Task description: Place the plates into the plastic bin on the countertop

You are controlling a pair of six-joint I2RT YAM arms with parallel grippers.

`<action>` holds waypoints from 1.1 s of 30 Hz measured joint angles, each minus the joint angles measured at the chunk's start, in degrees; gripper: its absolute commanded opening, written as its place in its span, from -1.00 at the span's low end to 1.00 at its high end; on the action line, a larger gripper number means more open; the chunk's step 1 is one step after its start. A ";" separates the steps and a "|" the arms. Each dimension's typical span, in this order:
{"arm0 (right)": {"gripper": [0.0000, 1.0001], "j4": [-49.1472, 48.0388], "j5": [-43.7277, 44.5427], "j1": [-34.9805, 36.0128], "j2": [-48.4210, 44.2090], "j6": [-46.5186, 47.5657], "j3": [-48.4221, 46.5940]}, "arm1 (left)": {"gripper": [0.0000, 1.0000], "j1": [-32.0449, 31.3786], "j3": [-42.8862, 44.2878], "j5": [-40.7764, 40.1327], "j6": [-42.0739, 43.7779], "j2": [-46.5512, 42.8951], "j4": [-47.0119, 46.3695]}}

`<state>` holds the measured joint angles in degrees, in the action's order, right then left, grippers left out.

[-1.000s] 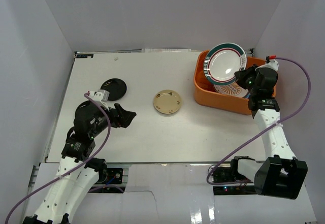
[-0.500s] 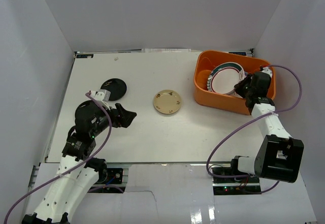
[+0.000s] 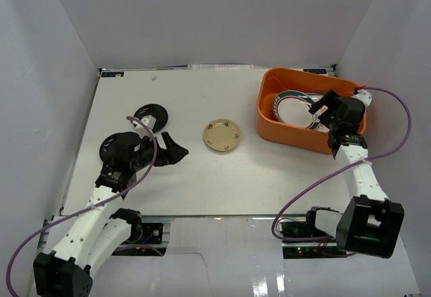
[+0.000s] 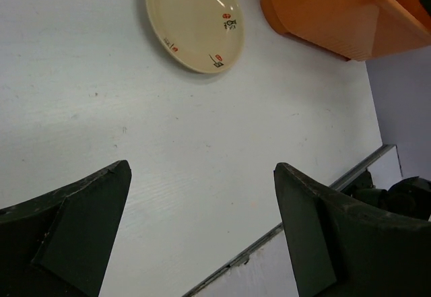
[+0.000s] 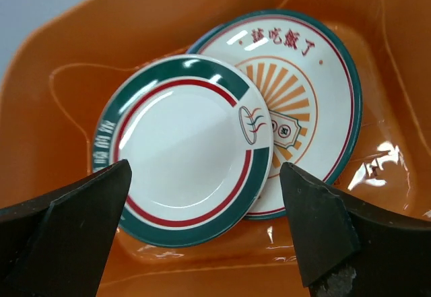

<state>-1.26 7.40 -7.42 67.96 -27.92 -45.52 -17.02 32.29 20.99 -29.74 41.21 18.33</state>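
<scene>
On the white table, the orange bin is seen far right, two green-rimmed plates laid inside beneath the empty, spread right gripper; the cream plate is found flat, dead ahead of the wide-spread left gripper, the nearer arm

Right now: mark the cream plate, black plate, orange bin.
cream plate (image 3: 221, 135), top view, centre of its face.
black plate (image 3: 160, 113), top view, its right part.
orange bin (image 3: 288, 135), top view, near outer wall.
</scene>
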 measured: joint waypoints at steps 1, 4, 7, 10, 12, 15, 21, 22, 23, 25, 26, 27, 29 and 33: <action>0.96 0.31 0.00 -0.02 -1.64 0.02 0.09 | 0.96 0.00 -0.59 0.17 -1.27 1.49 -0.87; 0.97 0.48 -1.09 0.13 -7.02 0.24 0.28 | 0.96 -0.04 -1.55 0.17 -4.68 6.34 -3.96; 0.89 -0.17 -3.58 1.51 -12.31 -0.13 0.90 | 0.96 -0.52 -1.88 -0.66 -7.85 11.58 -8.63; 0.66 -1.75 -7.67 5.92 -16.98 -0.76 3.50 | 0.88 -2.45 -1.95 -2.71 -10.43 16.61 -12.81; 0.45 -2.34 -9.25 11.76 -18.84 -1.18 5.42 | 0.78 -4.96 -1.90 -5.20 -11.80 20.72 -15.89; 0.12 -2.93 -11.02 21.75 -19.45 -1.73 7.98 | 0.65 -8.87 -1.25 -8.48 -13.20 27.47 -19.28; -0.24 -3.17 -11.58 36.94 -19.63 -2.40 11.67 | 0.40 -11.34 3.08 -13.25 -14.93 42.88 -26.53; -0.27 -3.13 -11.30 39.32 -19.63 -2.49 11.96 | 0.34 -11.34 4.13 -14.16 -15.13 45.24 -27.47; -0.27 -3.10 -11.02 41.05 -19.63 -2.51 12.13 | 0.31 -11.34 5.07 -14.69 -15.23 47.10 -28.15; -0.27 -3.19 -10.43 44.98 -19.63 -2.54 12.55 | 0.21 -11.32 7.34 -16.06 -15.37 50.97 -29.55; -0.27 -3.21 -10.25 46.31 -19.58 -2.54 12.72 | 0.18 -11.32 8.68 -16.57 -15.45 52.89 -30.14; -0.27 -3.23 -10.08 47.80 -19.58 -2.54 12.96 | 0.15 -11.32 9.92 -17.03 -15.58 54.73 -30.91; -0.27 -3.30 -9.68 49.55 -19.47 -2.54 13.35 | 0.08 -11.32 12.52 -17.59 -15.56 57.42 -31.85; -0.24 -3.43 -8.63 52.81 -17.97 -2.47 13.60 | -0.17 -11.32 15.96 -18.23 -15.58 61.40 -33.33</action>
<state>-4.69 -1.23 45.39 50.00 -30.39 -31.92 -28.34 48.25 2.76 -45.32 102.61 -15.00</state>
